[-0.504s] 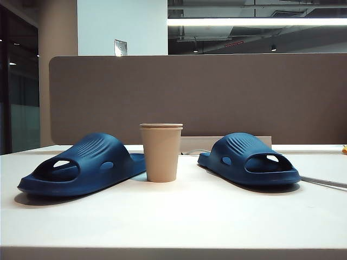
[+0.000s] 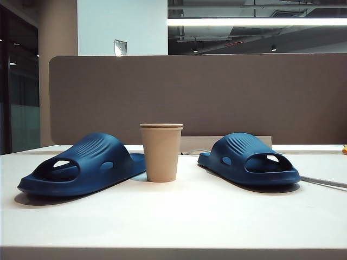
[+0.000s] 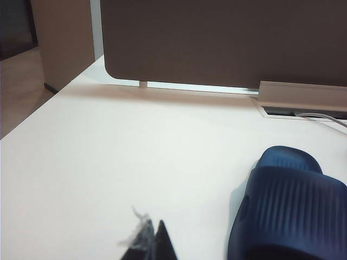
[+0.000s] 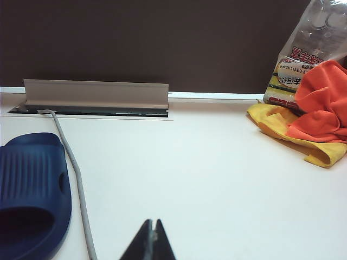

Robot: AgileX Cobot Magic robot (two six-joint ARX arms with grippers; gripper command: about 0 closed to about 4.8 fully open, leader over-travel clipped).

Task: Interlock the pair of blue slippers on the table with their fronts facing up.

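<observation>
Nothing has moved since the earlier frame. On the table [image 2: 179,222] lie two blue slippers, straps up: the left slipper [image 2: 81,165] and the right slipper [image 2: 249,160], well apart, with one paper cup [image 2: 161,153] between them. The left gripper [image 3: 153,242] and right gripper [image 4: 152,239] hover near, tips together, empty. Sliding either slipper inward would likely topple the cup.
</observation>
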